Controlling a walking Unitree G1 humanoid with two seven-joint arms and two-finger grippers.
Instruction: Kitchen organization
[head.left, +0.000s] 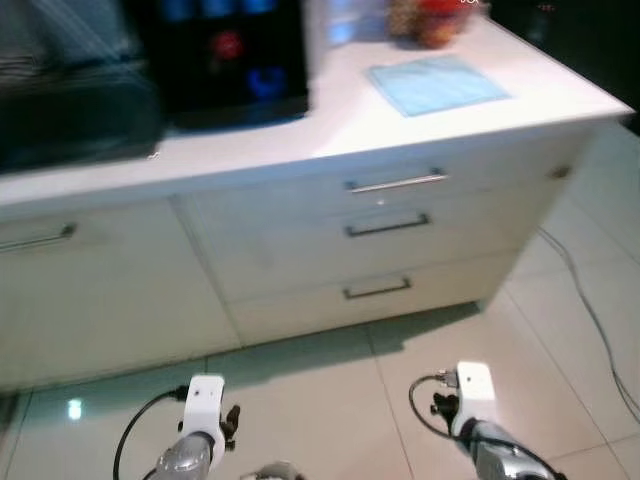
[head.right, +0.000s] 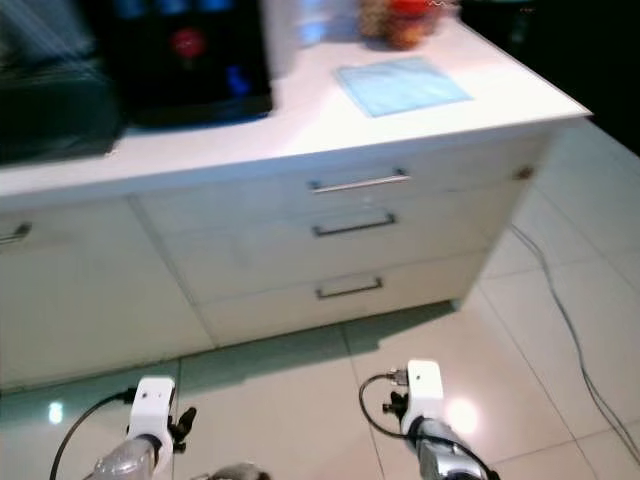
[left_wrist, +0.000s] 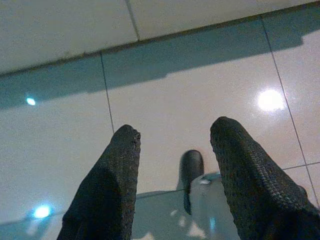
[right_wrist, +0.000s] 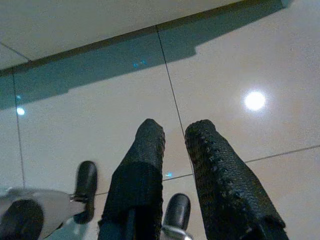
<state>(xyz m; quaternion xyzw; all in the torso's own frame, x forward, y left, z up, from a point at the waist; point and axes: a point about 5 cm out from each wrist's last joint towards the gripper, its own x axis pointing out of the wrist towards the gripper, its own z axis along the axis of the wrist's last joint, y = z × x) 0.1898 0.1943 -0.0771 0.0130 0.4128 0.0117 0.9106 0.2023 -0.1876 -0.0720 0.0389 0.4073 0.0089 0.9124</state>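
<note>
Left eye view is looking down at a white counter (head.left: 330, 120) whose front edge is running across the frame and ending in a corner at the robot's right, with glossy pale floor tiles (head.left: 330, 390) lying open before it and around that corner. Beneath the counter, three drawers (head.left: 385, 230) with slim bar handles are stacking one under another, a wider cabinet front (head.left: 90, 290) sitting beside them. On the counter a flat blue cloth (head.left: 437, 84) is lying near the corner, blurred jars (head.left: 425, 20) standing behind it and a black appliance (head.left: 225, 55) standing farther toward the robot's left. A thin dark cable (head.left: 590, 310) is trailing over the tiles beyond the counter's corner. Both arms are hanging low over the floor, well apart from the counter: the left gripper (left_wrist: 175, 150) is showing its textured black fingers (left_wrist: 112, 180) spread wide with nothing between them, while the right gripper (right_wrist: 175, 145) is keeping only a narrow gap, holding nothing. Ceiling lights are glinting off the tiles.
</note>
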